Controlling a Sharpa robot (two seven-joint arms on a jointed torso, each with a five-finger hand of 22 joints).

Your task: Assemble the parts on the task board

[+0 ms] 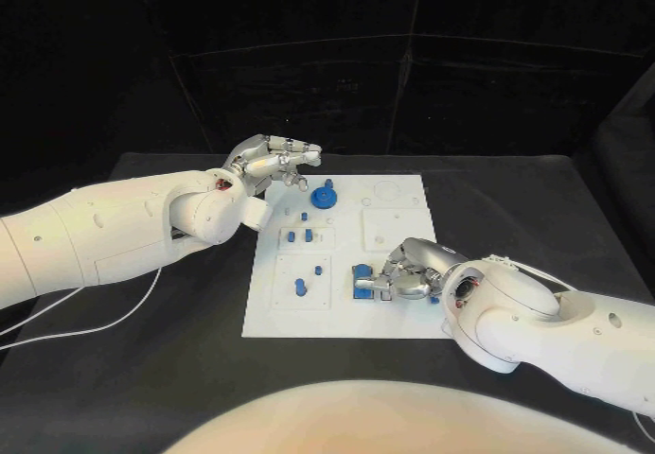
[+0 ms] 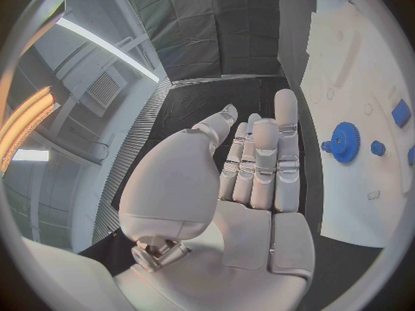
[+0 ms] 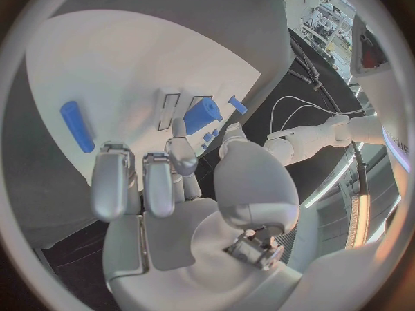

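Left hand [image 1: 274,159]: I see its fingers [image 2: 263,162] straight and pressed side by side, nothing in them; it hangs at the far left corner of the task board [image 1: 396,218]; just beside the fingertips, toward the board's middle, lies a blue gear [image 1: 324,197]; in the left wrist view the same gear [image 2: 345,142] lies flat on the white plate with a small blue part [image 2: 377,148] next to it and a blue block [image 2: 400,112] a bit further on.

Right hand [image 1: 410,268]: fingers [image 3: 161,184] curled down over the board's near right area; right at the fingertips sits a single blue part [image 1: 368,283]; I cannot tell whether the hand grips it or just rests on top; in the right wrist view the fingers are close together, bent forward, with a blue cylinder [image 3: 201,115] just beyond them and a blue peg [image 3: 77,126] off to one side, both lying on the board.

Out from both hands, mid-board: small blue pegs [image 1: 305,235] stand near the left column of recesses; one more peg [image 1: 302,284] in the near left recess; board lies on the black table [image 1: 136,350].
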